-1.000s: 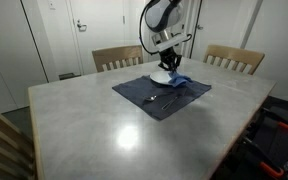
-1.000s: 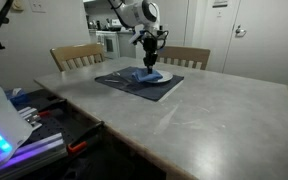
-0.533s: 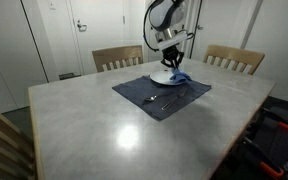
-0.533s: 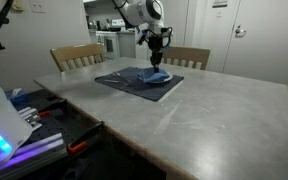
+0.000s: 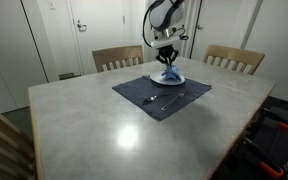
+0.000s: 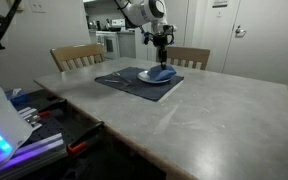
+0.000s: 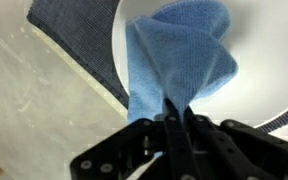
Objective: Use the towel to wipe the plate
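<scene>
Compared with one second ago, I have raised the black gripper (image 7: 177, 118) and brought the soft blue cloth towel (image 7: 179, 55) from the plate's side to over the round white plate (image 7: 269, 95). The jaws are closed tight on a pinch of towel. It hangs as a crumpled cone, and its lower folds seem to touch the plate, which sits on the dark grey woven placemat (image 7: 74, 40). I judge that the wiping can start now.

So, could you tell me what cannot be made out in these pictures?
Wrist view: the plate under the towel is partly covered, and the frame edge cuts its rim.
Wrist view: the hand has its fingertips buried in towel folds.
Exterior view: fine details of the spoon and fork on the placemat are too small to identify.
</scene>
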Controlling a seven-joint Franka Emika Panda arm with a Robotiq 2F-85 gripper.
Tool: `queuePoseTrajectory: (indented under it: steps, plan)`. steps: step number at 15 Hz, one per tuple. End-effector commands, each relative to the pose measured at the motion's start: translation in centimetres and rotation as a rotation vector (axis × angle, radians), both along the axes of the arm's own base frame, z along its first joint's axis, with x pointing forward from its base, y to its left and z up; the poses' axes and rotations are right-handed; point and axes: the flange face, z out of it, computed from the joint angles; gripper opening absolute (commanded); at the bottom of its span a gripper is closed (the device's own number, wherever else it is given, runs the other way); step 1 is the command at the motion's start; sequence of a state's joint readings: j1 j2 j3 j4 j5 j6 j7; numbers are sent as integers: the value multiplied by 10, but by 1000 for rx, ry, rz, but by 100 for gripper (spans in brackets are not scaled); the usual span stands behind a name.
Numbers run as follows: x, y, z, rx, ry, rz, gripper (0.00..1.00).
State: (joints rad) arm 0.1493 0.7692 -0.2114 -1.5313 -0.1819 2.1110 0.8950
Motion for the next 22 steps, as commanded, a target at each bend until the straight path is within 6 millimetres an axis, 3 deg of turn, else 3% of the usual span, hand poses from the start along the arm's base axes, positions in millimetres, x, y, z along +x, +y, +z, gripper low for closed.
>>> queuePoseTrajectory:
  steps: [1, 4, 6, 13, 17, 22]
  plan:
    - [17, 14, -14, 79, -84, -35, 2]
    - [22, 28, -23, 185, -100, -21, 2]
    - [21, 26, -21, 266, -103, -24, 2]
    - [-2, -2, -14, 557, 20, -26, 2]
    - [-23, -16, -17, 585, 212, -40, 2]
    - [-27, -31, -29, 382, 285, -138, 2]
